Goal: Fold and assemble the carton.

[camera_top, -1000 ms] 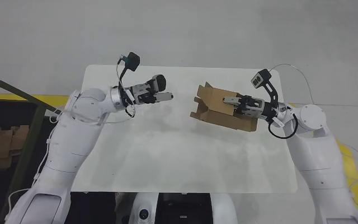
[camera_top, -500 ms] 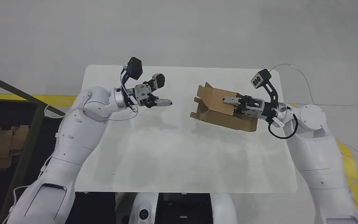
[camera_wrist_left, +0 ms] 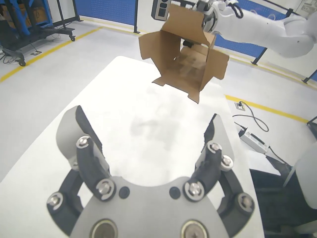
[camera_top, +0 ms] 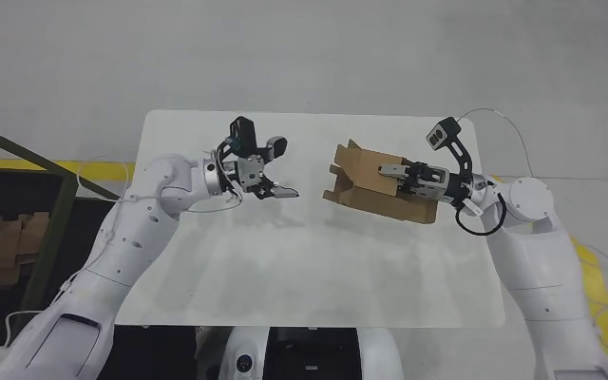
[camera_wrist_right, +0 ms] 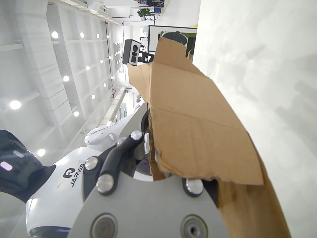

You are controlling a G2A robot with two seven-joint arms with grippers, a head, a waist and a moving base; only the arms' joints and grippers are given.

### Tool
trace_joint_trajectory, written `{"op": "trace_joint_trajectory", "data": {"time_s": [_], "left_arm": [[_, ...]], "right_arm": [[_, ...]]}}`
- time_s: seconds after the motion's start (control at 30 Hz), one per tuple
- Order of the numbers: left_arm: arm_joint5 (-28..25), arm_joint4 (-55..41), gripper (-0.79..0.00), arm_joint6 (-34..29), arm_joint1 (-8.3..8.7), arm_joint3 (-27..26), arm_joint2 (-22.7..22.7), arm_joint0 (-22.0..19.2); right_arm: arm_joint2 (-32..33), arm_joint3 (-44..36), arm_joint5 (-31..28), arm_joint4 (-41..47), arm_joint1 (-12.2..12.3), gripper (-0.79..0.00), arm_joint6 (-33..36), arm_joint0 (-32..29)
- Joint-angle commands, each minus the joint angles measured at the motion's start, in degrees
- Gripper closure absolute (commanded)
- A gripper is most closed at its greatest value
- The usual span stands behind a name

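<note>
A brown cardboard carton (camera_top: 380, 182) hangs above the right part of the white table (camera_top: 313, 275), its open end with loose flaps facing left. My right gripper (camera_top: 391, 172) is shut on the carton's top panel. The left wrist view looks into the carton (camera_wrist_left: 184, 61), open at both ends with its flaps spread. In the right wrist view the carton's panel (camera_wrist_right: 190, 122) covers the fingers. My left gripper (camera_top: 282, 191) is open and empty, a short way left of the carton, above the table's middle; its fingers (camera_wrist_left: 81, 127) stand wide apart.
The table's near edge and left side lie free around the arms. Yellow floor lines (camera_top: 95, 169) and a dark frame (camera_top: 38, 161) sit off the table's left edge. A cable and adapter (camera_wrist_left: 252, 138) lie on the floor.
My left arm has moved down a little, with its wrist turned. The right gripper and carton have stayed still.
</note>
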Motion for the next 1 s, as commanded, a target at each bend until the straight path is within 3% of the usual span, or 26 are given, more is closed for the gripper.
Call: {"op": "trace_joint_trajectory", "data": {"time_s": [0.0, 0.37, 0.53, 0.63, 0.77, 0.97], "left_arm": [[0.0, -0.2, -0.785, -0.6, -0.01, 0.0, 0.0, 0.0], [0.0, -0.2, -0.785, -0.6, -0.01, 0.0, 0.0, 0.0], [3.6, 3.1, -0.785, -0.4, -0.04, -1.0, -0.1, 2.4], [0.0, 6.3, -0.785, -0.4, 0.04, -0.1, 0.7, 2.7], [0.0, 6.5, -0.785, 2.4, 0.03, 1.2, 3.3, 2.9], [0.0, 8.8, -0.785, 7.9, 0.75, 0.8, 10.8, 1.1]], "right_arm": [[0.0, 0.0, 0.0, 0.0, 0.0, 0.000, 0.0, 0.0], [0.0, 0.0, 0.0, 0.0, 0.0, 0.000, 0.0, 0.0], [-0.2, -0.7, 0.1, -0.2, 0.0, 0.000, -1.2, -0.4], [-0.1, -1.3, 0.5, -0.3, 0.0, 0.000, -2.3, -0.8], [-0.2, -1.1, 0.2, 0.0, 0.0, 0.000, -2.7, -0.8], [-1.1, -0.1, -0.7, 0.6, -0.1, 0.000, -3.2, -0.3]]}}
